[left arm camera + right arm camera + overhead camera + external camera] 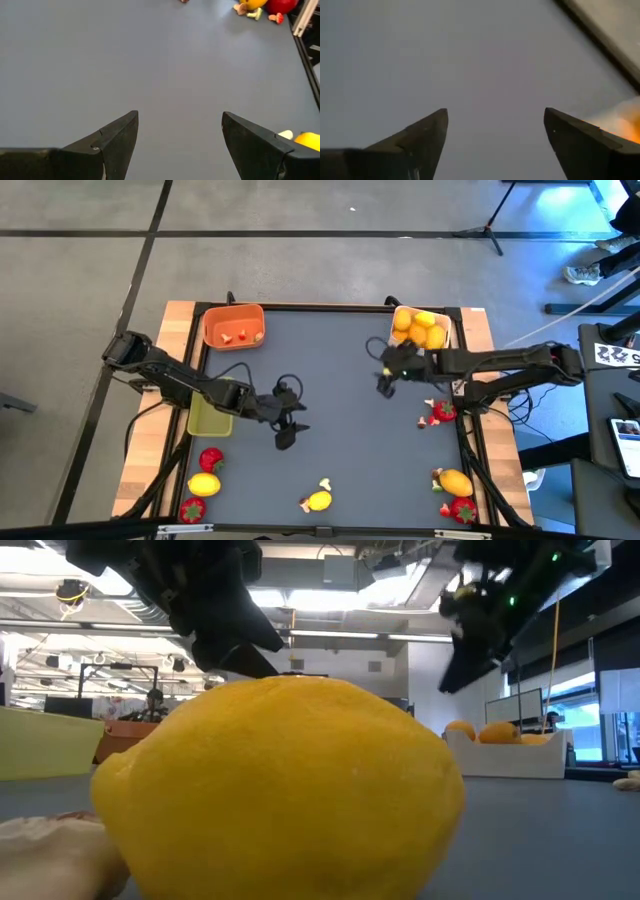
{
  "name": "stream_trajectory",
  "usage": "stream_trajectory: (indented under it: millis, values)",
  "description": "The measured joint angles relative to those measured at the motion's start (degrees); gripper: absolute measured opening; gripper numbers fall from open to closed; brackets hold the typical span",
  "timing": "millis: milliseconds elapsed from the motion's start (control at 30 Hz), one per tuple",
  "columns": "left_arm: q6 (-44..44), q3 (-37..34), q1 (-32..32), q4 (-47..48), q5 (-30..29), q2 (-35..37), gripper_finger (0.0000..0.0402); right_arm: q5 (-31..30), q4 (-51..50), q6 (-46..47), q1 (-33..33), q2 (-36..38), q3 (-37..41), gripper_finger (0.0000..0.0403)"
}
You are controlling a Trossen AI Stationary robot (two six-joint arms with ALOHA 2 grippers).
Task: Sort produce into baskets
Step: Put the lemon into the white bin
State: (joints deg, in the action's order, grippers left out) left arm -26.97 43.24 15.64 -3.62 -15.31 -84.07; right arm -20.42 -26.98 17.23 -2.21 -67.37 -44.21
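Note:
My left gripper (pixel 288 425) (pixel 179 116) hangs open above the middle of the grey mat, nothing between its fingers. My right gripper (pixel 388 375) (pixel 495 112) is open and empty too, raised just in front of the white basket (pixel 447 330), which holds yellow and orange citrus (pixel 420 328). The orange basket (pixel 233 315) at the far left holds a few small bits (pixel 240 335). The yellow-green basket (pixel 208 420) lies partly under my left arm. Loose produce lies near the front: a lemon (pixel 319 500) (pixel 280 790), strawberries (pixel 211 459) (pixel 443 412).
At the front left lie a lemon (pixel 204 485) and two strawberries (pixel 192 509); at the front right a lemon (pixel 455 482) and a strawberry (pixel 462 509). A pale bit (pixel 325 483) sits beside the front lemon. The mat's middle (pixel 340 430) is bare.

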Motion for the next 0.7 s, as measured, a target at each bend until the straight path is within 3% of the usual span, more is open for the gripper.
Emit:
stream_trajectory:
  millis: [267, 367, 533, 700]
  values:
    - [1.6, 0.0, 0.4, -1.3, 0.1, 0.0, 0.0280, 15.3, 22.3, -6.0, 11.7, -2.5, -0.1, 0.0328]
    - [1.8, 0.0, 0.3, -1.3, 0.3, 0.0, 0.0280, 15.5, 26.4, -6.1, 14.0, -3.9, 0.0, 0.0328]
    - [3.3, 2.1, 2.4, 0.9, 6.5, 1.0, 0.0280, 15.3, 27.0, -5.6, 15.1, -5.8, 0.0, 0.0328]
    - [3.7, 10.4, 9.0, 15.7, 7.6, 1.5, 0.0280, 14.8, 26.2, -4.4, 14.9, -7.1, 0.1, 0.0328]
